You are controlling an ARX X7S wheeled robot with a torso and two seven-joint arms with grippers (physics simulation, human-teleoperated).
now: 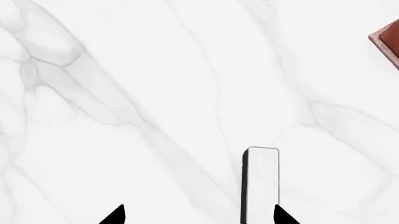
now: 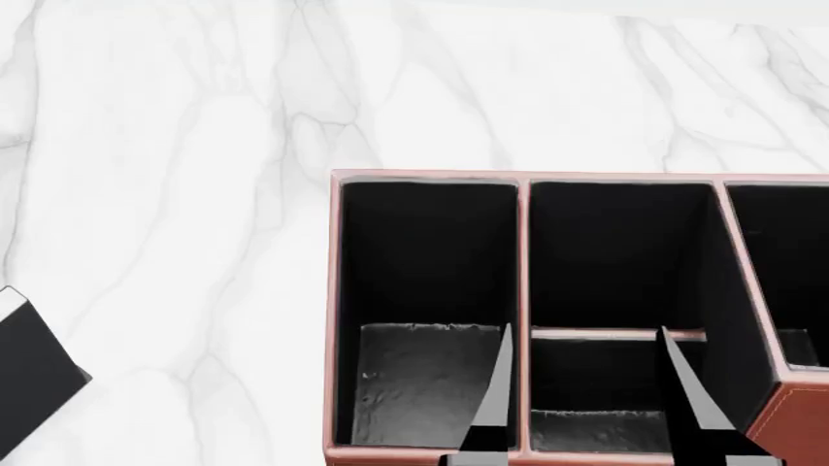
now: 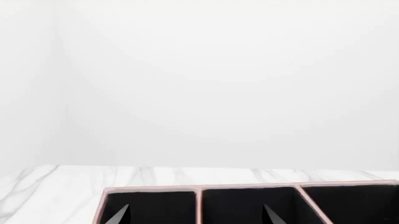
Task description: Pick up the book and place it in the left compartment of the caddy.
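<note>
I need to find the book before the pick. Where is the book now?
The book stands on the marble table, outside the caddy and to its left. In the left wrist view it sits beside one fingertip of the open left gripper.

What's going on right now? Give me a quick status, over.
Left gripper open, book just ahead on the marble, not gripped. Right gripper open over the caddy. Left compartment bare, nothing blocking it.

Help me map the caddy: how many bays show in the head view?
4: long left compartment; far middle bay; near middle bay; right bay, cut off by the frame edge.
</note>
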